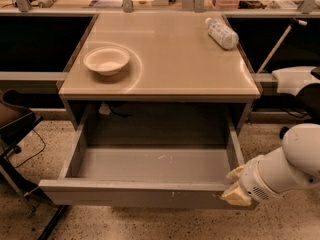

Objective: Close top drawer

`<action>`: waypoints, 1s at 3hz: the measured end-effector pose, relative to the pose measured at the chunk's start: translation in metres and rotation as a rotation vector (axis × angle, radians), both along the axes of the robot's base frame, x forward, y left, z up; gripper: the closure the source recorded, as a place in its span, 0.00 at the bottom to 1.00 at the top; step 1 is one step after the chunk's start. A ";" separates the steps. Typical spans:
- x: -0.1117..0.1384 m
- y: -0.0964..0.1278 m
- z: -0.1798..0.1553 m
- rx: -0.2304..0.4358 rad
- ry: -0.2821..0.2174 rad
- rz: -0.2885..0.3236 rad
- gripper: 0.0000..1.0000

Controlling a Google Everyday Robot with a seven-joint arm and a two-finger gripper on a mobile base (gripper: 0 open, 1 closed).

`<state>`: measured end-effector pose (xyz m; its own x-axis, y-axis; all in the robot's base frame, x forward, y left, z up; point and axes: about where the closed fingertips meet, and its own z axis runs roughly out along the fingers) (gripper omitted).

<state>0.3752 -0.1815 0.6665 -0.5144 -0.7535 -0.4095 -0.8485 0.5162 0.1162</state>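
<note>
The top drawer (150, 166) is a wide shallow grey metal drawer pulled far out from under the beige table (165, 79). It is empty inside. Its plain front panel (125, 196) faces me and bears small pale scratch marks. My gripper (234, 186) is at the drawer's front right corner, its pale fingers against the front panel's right end. The white arm (285, 166) reaches in from the lower right.
A white bowl (106, 60) sits on the table top at the left. A plastic bottle (222, 32) lies at the back right. A dark chair (15, 126) stands at the left. White equipment (295, 79) is at the right. Cluttered shelves run along the back.
</note>
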 end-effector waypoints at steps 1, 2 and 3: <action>0.000 0.000 0.000 0.000 0.000 0.000 1.00; -0.004 -0.004 -0.005 0.002 0.026 -0.014 1.00; 0.001 -0.002 -0.005 0.002 0.019 -0.010 1.00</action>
